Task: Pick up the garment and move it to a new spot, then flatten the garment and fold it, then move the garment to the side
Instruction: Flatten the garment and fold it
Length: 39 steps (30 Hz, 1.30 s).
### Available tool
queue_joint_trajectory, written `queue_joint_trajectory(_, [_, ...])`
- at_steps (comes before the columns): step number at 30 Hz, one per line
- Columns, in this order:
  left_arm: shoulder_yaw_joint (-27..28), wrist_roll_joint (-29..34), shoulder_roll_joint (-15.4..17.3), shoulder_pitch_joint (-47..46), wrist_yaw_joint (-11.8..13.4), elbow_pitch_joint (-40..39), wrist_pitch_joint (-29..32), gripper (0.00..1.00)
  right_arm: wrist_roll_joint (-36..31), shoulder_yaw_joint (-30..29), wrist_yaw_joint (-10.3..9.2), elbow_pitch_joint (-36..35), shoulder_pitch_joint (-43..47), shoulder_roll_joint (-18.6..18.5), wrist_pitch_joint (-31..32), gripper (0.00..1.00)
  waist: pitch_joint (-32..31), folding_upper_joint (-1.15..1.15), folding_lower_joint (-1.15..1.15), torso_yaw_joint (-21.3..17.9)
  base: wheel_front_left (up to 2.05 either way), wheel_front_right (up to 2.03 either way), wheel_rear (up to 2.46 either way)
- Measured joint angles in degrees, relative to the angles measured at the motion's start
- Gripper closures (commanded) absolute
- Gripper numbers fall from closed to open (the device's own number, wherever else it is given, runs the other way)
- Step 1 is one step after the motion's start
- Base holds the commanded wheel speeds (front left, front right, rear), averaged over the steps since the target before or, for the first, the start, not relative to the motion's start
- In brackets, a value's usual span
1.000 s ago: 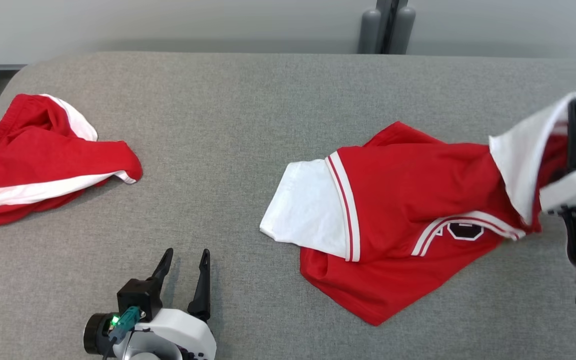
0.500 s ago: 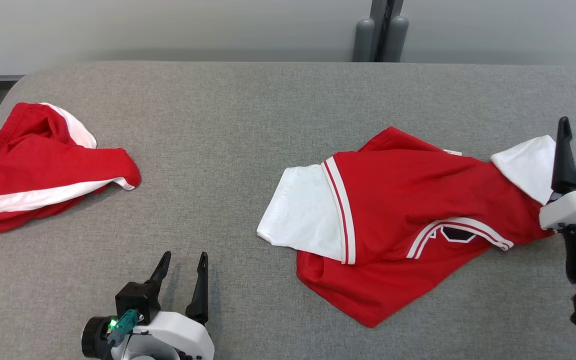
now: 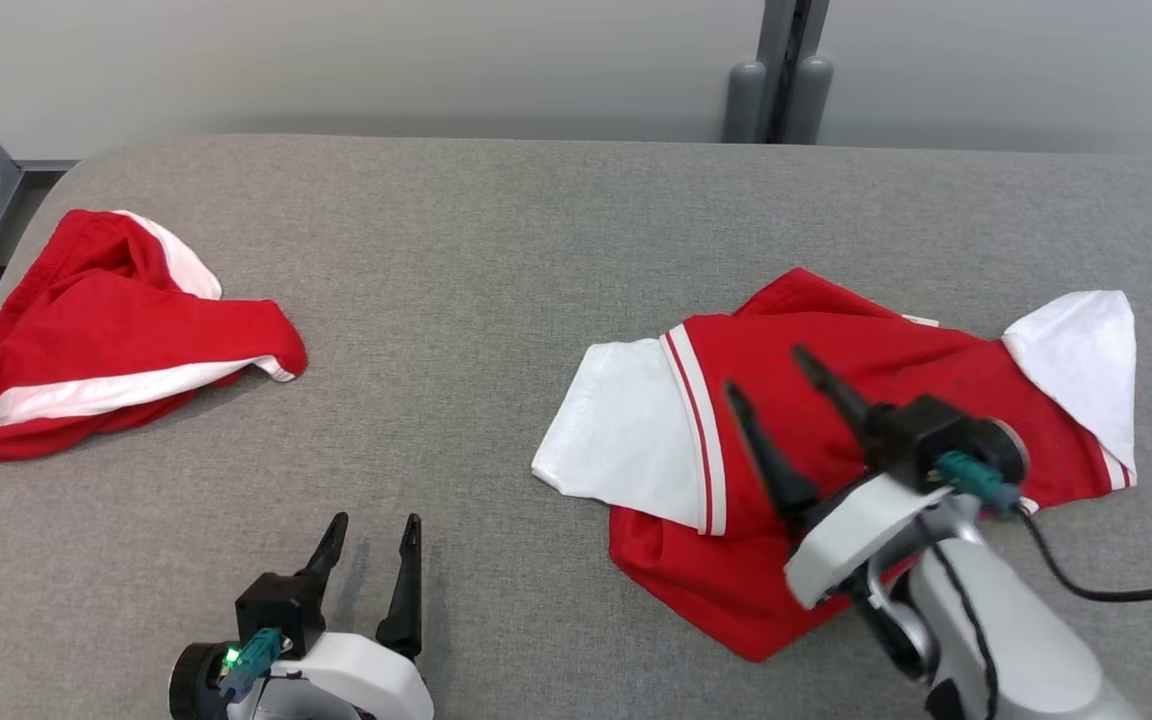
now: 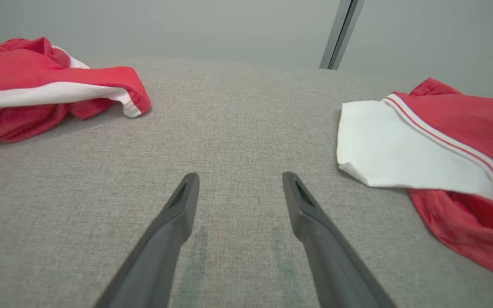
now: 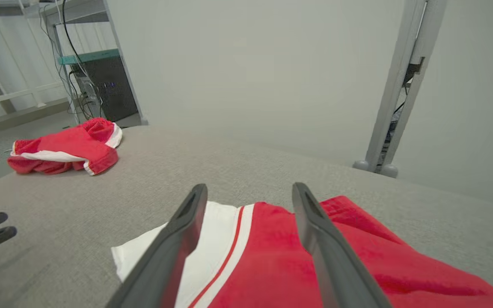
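The right jaws have let go. A second ago they were pinching the white sleeve at the garment's right end and holding it raised off the surface at the far right. Now they stand spread and empty, hovering above the red middle of the crumpled red jersey with white sleeves and striped trim (image 3: 946,355), fingers aimed toward its left sleeve.

The jersey lies wholly on the grey fabric-covered counter (image 3: 496,230), right of centre. The right white sleeve (image 3: 1081,350) that was released has dropped flat against the cloth, and the left white sleeve (image 3: 621,435) lies spread toward the counter's middle.

The left jaws are spread too and have not stirred, low over bare counter near the front edge, well apart from the jersey. A second bundled red-and-white garment (image 3: 106,330) sits at the counter's far left, untouched.

Judging from this, the carry to a new spot looks finished and flattening comes next. The red body is still rumpled, with its lower edge tucked under, so both sets of jaws will likely need fresh holds on opposite edges to pull it smooth
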Motion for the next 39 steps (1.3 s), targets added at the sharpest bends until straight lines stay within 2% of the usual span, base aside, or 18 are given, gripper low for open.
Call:
queue_joint_trajectory(6, [-0.6,-0.6,0.0,0.6,0.0,0.1,0.0,0.0,5.9,17.2,0.01,2.7,-2.7,0.0,1.1,0.0,-0.2,0.0,0.0,2.1,0.0,0.0,0.0])
queue_joint_trajectory(11, [-2.2,-1.7,0.0,0.6,0.3,-0.1,0.0,0.0,9.4,25.9,0.0,6.4,-6.2,-0.3,2.6,0.0,-0.1,0.0,0.0,4.5,0.0,0.0,0.0])
queue_joint_trajectory(17, [-3.9,-3.2,0.0,0.6,0.8,-1.1,0.0,0.0,12.4,29.7,0.01,12.7,-9.8,-0.1,3.3,0.0,0.6,0.0,0.0,8.1,0.0,0.0,0.0])
queue_joint_trajectory(26, [-5.9,-4.7,0.0,0.0,1.5,-2.0,0.0,0.0,13.4,30.9,0.0,22.3,-13.7,0.5,3.3,0.16,3.3,0.0,0.0,13.0,0.0,0.0,0.0])
queue_joint_trajectory(28, [-6.2,-5.1,0.0,-0.3,1.8,-2.3,0.0,0.0,13.5,31.7,0.0,23.5,-14.1,0.8,3.3,0.25,4.1,0.0,0.0,13.8,0.0,0.0,0.0])
queue_joint_trajectory(29, [-6.2,-5.1,0.0,-0.4,1.8,-2.3,0.0,0.0,13.9,32.0,0.0,24.1,-14.3,0.9,3.3,0.38,4.5,0.0,0.0,14.1,0.0,0.0,0.0])
queue_joint_trajectory(31, [-6.3,-5.3,0.0,-0.4,2.0,-2.5,0.0,0.0,14.1,32.5,0.0,24.8,-15.1,1.1,3.2,0.87,5.1,0.0,0.0,14.5,0.0,0.0,0.0])
queue_joint_trajectory(32, [-6.2,-5.3,0.0,-0.4,2.1,-2.5,0.0,0.0,14.4,32.7,0.0,25.1,-15.3,1.0,2.9,1.0,5.3,0.0,0.0,14.6,0.0,0.0,0.0])
queue_joint_trajectory(36, [-5.8,-5.4,0.1,-0.4,2.4,-2.6,0.0,0.0,14.9,30.9,0.02,25.9,-16.5,0.7,1.1,1.0,5.2,0.0,0.0,13.7,0.0,0.0,0.0])
queue_joint_trajectory(39, [-5.0,-5.0,0.0,-0.5,2.4,-2.7,0.0,0.0,14.8,23.4,0.01,22.3,-18.8,-1.6,0.4,1.0,4.8,0.0,0.0,11.5,0.0,0.0,0.0])
